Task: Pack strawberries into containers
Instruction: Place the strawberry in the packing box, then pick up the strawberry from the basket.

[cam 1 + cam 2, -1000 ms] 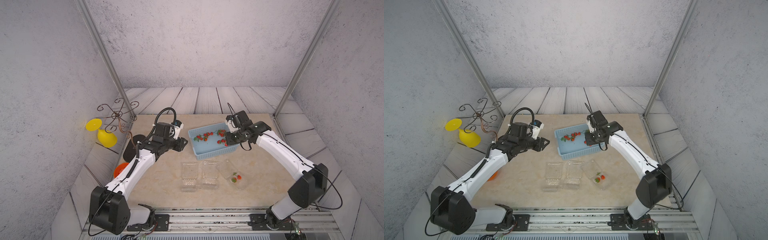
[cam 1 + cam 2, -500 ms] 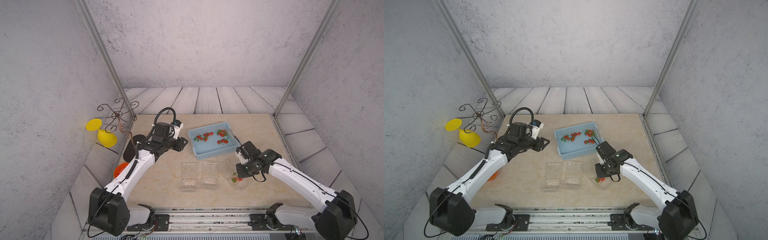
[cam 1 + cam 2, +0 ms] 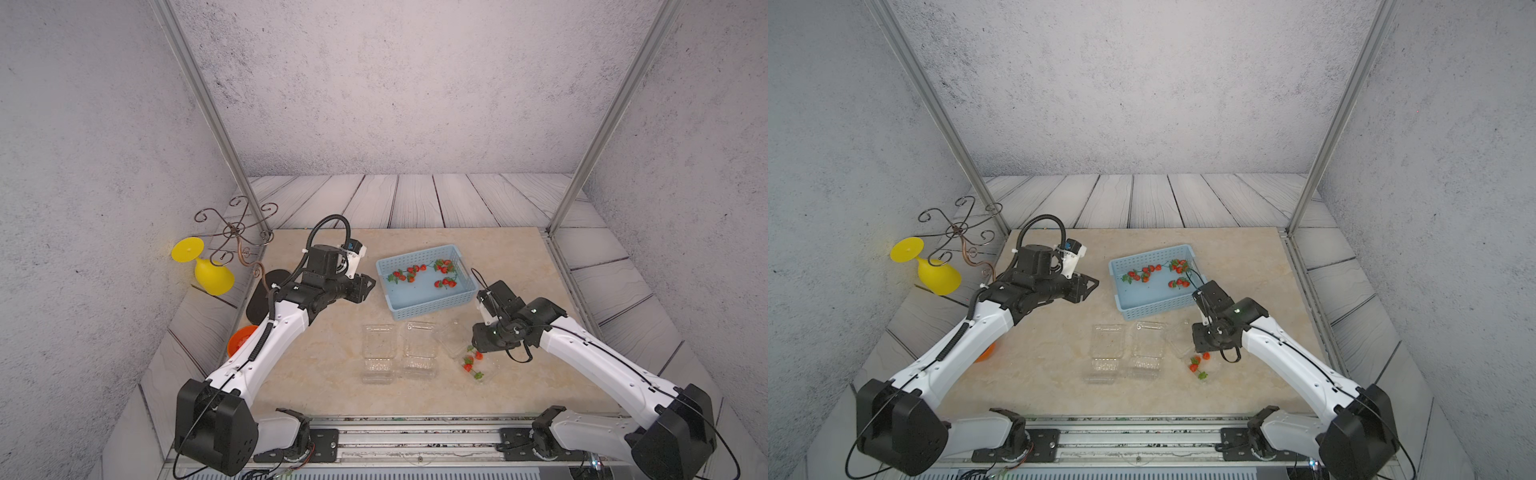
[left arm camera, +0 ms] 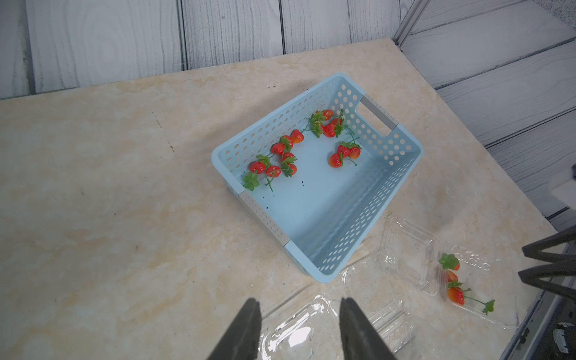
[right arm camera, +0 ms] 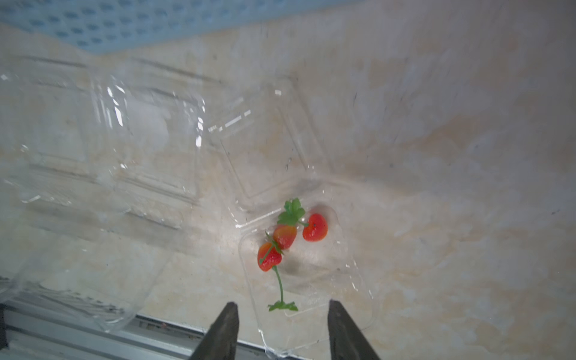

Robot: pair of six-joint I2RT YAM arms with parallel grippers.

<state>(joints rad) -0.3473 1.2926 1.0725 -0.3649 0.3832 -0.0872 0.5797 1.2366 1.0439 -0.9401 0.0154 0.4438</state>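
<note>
Right hand [image 5: 283, 304] open and empty over the rightmost clamshell [image 5: 355, 274]
Three strawberries [image 5: 285, 235] lie inside it; the remaining strawberries [image 3: 415, 272] sit in the blue basket [image 3: 432, 309], just beside the open, empty left hand [image 3: 368, 286].

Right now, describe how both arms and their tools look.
White tapered links with black joint housings. A black corrugated cable loops over the left arm; thin black cables trail along the right arm. Left tool and right tool are black, wedge-tipped.
</note>
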